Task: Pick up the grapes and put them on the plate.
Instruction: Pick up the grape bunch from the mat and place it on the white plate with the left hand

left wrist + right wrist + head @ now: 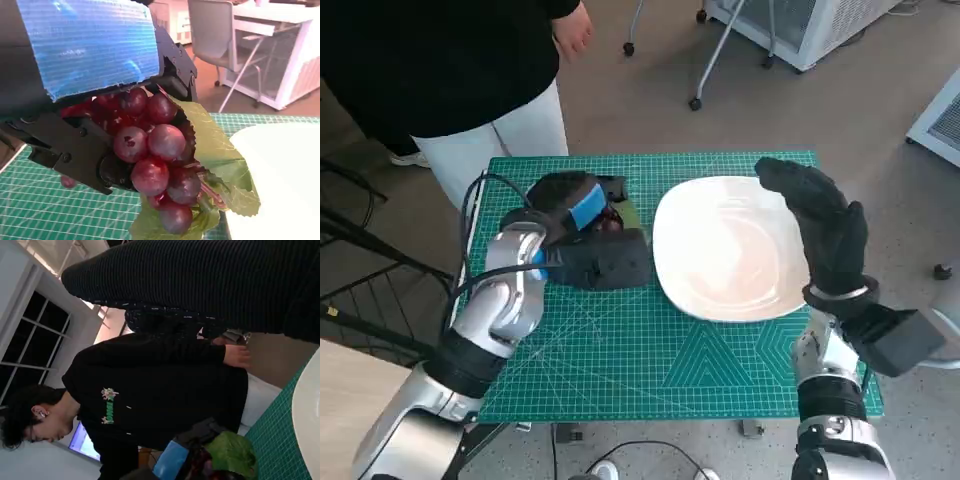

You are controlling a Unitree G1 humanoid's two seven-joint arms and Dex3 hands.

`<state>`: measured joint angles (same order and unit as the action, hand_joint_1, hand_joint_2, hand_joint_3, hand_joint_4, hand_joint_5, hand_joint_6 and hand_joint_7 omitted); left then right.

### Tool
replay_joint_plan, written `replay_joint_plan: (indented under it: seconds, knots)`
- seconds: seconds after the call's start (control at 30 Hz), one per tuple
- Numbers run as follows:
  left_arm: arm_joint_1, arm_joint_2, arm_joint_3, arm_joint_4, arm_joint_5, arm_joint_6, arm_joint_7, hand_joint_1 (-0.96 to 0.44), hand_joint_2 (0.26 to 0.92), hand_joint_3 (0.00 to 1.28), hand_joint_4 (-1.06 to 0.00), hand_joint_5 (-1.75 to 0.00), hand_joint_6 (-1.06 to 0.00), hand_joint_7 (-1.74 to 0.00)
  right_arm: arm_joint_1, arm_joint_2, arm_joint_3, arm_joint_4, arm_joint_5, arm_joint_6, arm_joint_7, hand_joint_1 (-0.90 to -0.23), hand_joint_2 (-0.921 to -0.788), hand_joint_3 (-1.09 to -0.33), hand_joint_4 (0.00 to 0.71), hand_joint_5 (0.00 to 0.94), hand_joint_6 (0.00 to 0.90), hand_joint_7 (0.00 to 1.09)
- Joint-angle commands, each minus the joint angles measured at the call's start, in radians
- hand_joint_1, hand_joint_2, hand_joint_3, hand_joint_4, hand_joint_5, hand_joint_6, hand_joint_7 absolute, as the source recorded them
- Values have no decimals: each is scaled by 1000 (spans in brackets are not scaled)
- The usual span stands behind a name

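A bunch of dark red grapes with green leaves sits in the grip of my left hand, whose black fingers wrap its side. In the head view the hand covers most of the fruit and only a leaf and a few grapes show, just left of the white plate. The bunch is off the mat. My gloved right hand hovers over the plate's right rim, fingers extended and holding nothing. The right wrist view shows the leaf and the plate's edge.
A green cutting mat covers the table. A person in a black top stands at the far left edge, also seen in the right wrist view as a person. Chair legs and white cabinets stand beyond.
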<state>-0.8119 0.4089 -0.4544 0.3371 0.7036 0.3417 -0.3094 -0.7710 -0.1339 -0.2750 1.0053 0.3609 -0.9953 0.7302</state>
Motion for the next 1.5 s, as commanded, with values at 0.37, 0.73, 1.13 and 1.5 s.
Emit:
replay_joint_plan:
  seconds: [0.37, 0.73, 1.13, 1.5]
  knots:
    - [-230, -185, -58, 289, -10, -134, 19, 1, 920, 71, -717, -1270, -614, -1039, 58, -22, -6, -76, 26, 1, 9, -543, -921, -531, 272, 1, 242, 11]
    - [-372, -313, -64, 569, -33, -271, 69, 0, 920, 86, -632, -1321, -648, -1047, 106, -32, -8, -164, 38, 20, -17, -554, -921, -536, 266, 0, 244, 11]
    - [-472, -417, -63, 765, -52, -318, 96, -3, 821, 260, -612, -1456, -713, -926, 158, -37, -5, -256, 29, 36, -62, -541, -921, -556, 240, 0, 230, 5]
    - [-511, -484, -67, 829, -55, -301, 73, 0, 664, 626, -540, -1423, -556, -1341, 198, -40, 7, -322, -5, 41, -132, -535, -921, -577, 224, 0, 216, 0]
